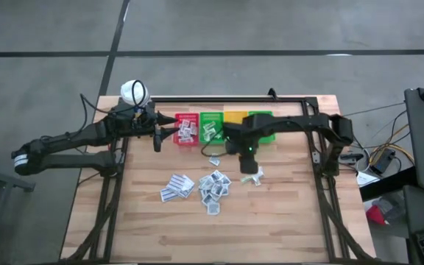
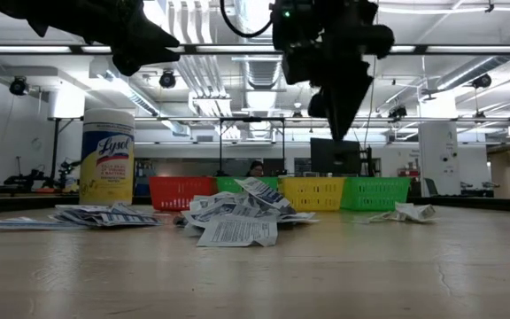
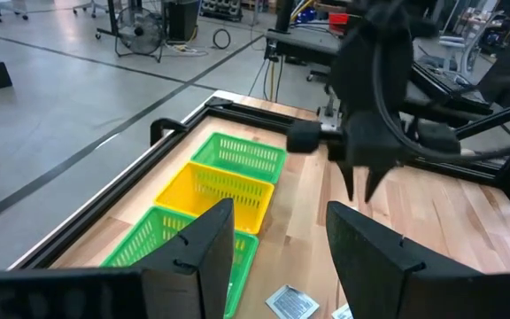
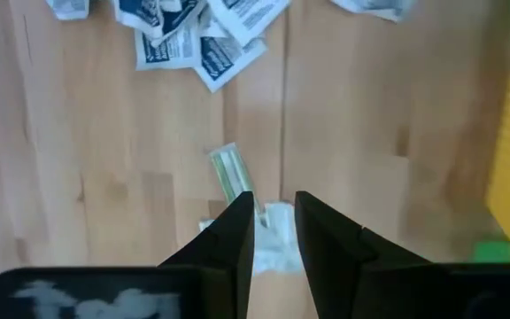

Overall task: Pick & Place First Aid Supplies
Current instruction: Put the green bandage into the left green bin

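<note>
right wrist view: right gripper (image 4: 274, 232) hangs above the table (image 4: 104, 159) with fingers narrowly apart, holding nothing, over a green-striped packet (image 4: 231, 175) lying flat, long axis toward the sachet pile (image 4: 193, 35). left gripper (image 3: 277, 252) waits open near the bins (image 3: 224, 182).

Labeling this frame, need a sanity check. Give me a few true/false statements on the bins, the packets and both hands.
1. Four bins stand in a row at the table's far edge. True: red bin, green bin, yellow bin, second green bin.
2. The right hand is up off the table, pointing down at it. True.
3. The left hand holds a packet. False: its fingers stand apart with nothing between them.
4. All packets are binned. False: a pile of packets lies on the table.
5. The wipes canister lies on its side. False: it stands upright.
</note>
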Controlling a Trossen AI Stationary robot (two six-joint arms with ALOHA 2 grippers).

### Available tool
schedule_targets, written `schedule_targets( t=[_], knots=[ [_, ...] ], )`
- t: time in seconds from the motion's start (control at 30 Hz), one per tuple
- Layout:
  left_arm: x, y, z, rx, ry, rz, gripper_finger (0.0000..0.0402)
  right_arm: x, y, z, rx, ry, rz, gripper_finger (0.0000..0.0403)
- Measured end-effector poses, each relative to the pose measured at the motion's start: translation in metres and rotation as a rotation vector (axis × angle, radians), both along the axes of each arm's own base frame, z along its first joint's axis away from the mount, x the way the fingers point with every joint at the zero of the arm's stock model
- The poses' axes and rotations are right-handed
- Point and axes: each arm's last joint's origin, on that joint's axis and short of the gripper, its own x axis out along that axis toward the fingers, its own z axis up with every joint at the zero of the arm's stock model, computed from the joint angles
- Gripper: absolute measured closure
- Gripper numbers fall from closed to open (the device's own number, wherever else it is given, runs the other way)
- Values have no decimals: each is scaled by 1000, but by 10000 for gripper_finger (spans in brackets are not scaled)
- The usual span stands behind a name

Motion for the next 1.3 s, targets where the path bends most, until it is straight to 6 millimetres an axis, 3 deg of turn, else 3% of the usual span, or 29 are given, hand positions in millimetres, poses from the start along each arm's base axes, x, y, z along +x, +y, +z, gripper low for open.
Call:
schedule_targets(
  t=[0.47, 0.83, 1.0, 1.3],
  knots=[
    [0, 0, -1, -15, 2, -7, 227, -16, 29, -52, -6, 29, 177, 332],
    [0, 0, -1, -15, 2, -7, 227, -13, 29, -54, -7, -3, 146, 266],
    [0, 0, 0, -15, 2, -6, 227, -14, 30, -58, -20, -26, 214, 235],
    [0, 0, 0, -15, 2, -6, 227, -17, 32, -67, -34, -35, 305, 223]
  ],
)
